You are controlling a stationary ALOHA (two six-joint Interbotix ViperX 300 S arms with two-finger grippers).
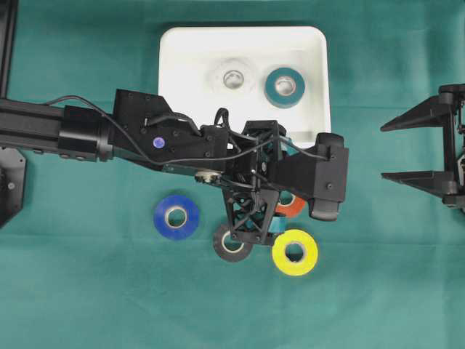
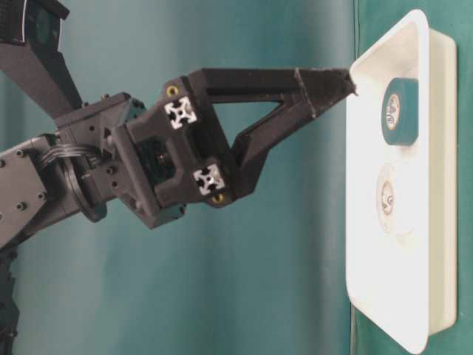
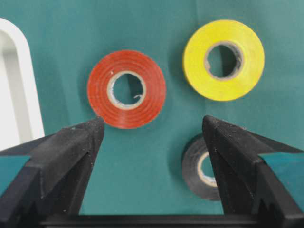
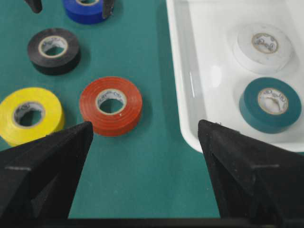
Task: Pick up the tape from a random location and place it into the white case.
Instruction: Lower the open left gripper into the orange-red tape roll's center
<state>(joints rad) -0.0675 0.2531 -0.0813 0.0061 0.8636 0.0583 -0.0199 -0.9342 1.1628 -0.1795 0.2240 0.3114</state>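
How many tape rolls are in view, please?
6. In the white case: white roll, teal roll. On the cloth: blue, black, red, yellow. None seems hidden.

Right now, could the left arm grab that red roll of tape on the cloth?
Probably yes. The left end effector hangs open just above the red roll, with nothing lying between them. The yellow roll and black roll sit apart from it.

We're looking down past our wide-apart jaws at red tape (image 3: 127,90), yellow tape (image 3: 223,60) and black tape (image 3: 202,168) on the table (image 3: 142,28).
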